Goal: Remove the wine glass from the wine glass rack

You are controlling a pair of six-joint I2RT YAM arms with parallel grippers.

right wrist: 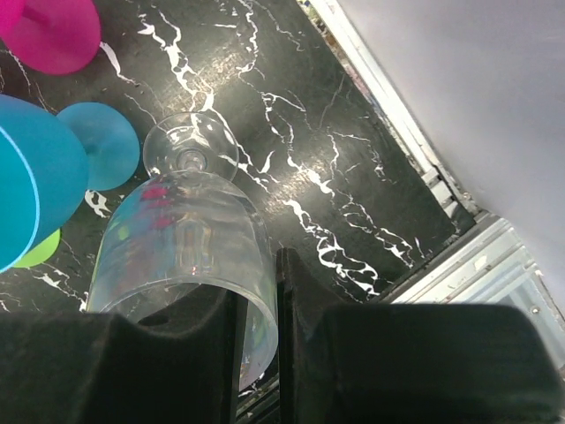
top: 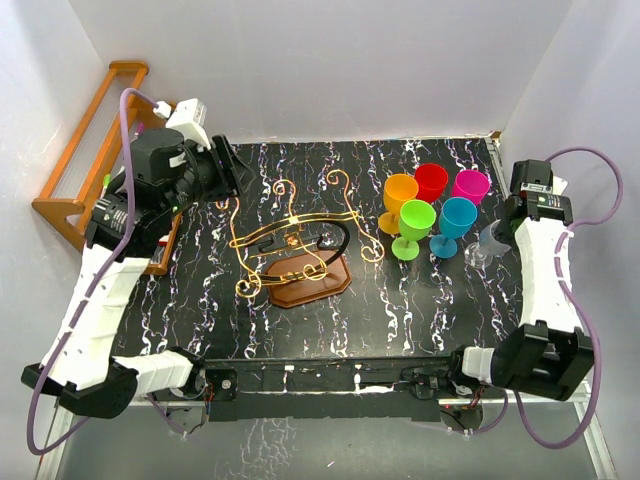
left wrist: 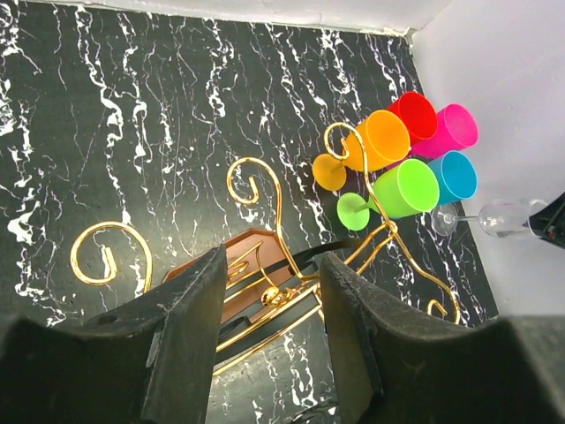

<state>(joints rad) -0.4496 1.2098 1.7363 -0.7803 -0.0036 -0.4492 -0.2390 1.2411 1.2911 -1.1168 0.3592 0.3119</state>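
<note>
Right gripper [right wrist: 260, 311] nearly closed, pinching the rim wall of the wine glass [right wrist: 181, 238]. Glass is clear and stemmed, foot downward, off the wine glass rack [top: 315, 285], near the counter's [top: 400, 305] right edge, just beside the blue cup [right wrist: 35, 194]. Bare counter strip runs between glass and that edge. Left gripper [left wrist: 269, 274] partly open, empty, above the mid-counter rack.

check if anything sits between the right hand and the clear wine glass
Nothing visible does. The right hand has the clear wine glass: the bowl's wall runs into the narrow gap between its fingers. The blue goblet is close beside the glass, not between them.
</note>
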